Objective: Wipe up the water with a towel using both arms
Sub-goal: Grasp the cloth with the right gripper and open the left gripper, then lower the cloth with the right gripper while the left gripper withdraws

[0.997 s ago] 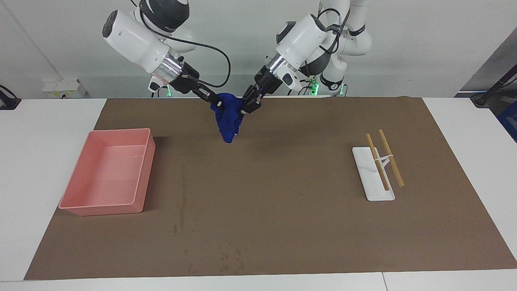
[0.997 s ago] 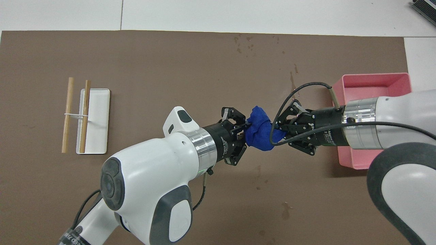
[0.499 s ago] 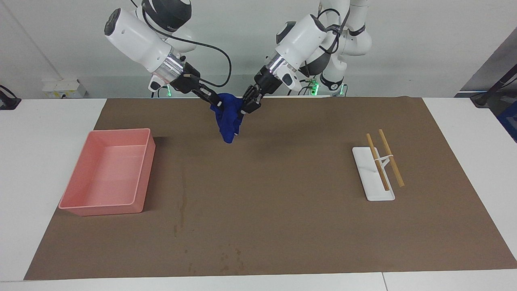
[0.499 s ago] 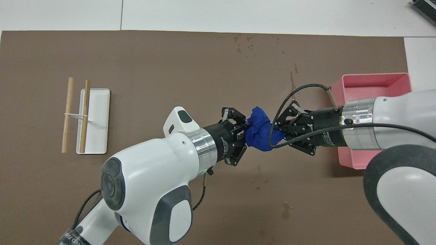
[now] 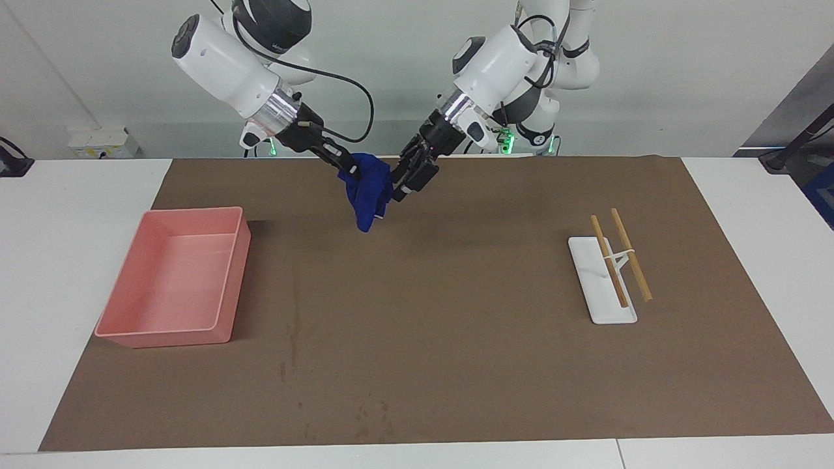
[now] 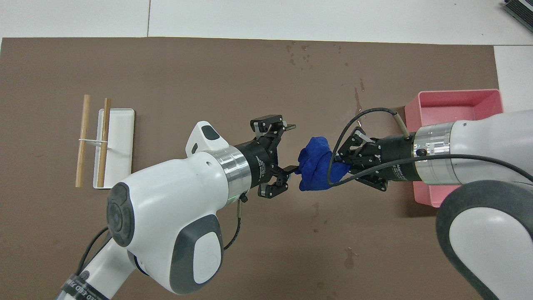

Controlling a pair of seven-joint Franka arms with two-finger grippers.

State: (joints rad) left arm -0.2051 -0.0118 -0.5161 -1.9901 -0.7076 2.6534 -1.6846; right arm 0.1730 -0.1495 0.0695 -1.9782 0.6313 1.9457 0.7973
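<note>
Mat [image 5: 456, 365] spans the table; pink bin [image 5: 172, 283] sits toward the right arm's end. Towel [image 5: 366, 189] hangs above the mat, clamped in the right gripper [image 5: 348, 170]; left gripper [image 5: 409, 177] stands spread just beside it. Water [image 5: 294, 326] streaks beside the bin. Risk: a dangling bundle wipes narrowly, missing the streak.

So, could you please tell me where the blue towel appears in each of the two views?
Facing view: the towel hangs from the right gripper in the upper middle, above the brown mat.
Overhead view: the towel sits just past centre, between the two grippers.
Shared landmark: the pink bin, at the right arm's end of the table.
</note>
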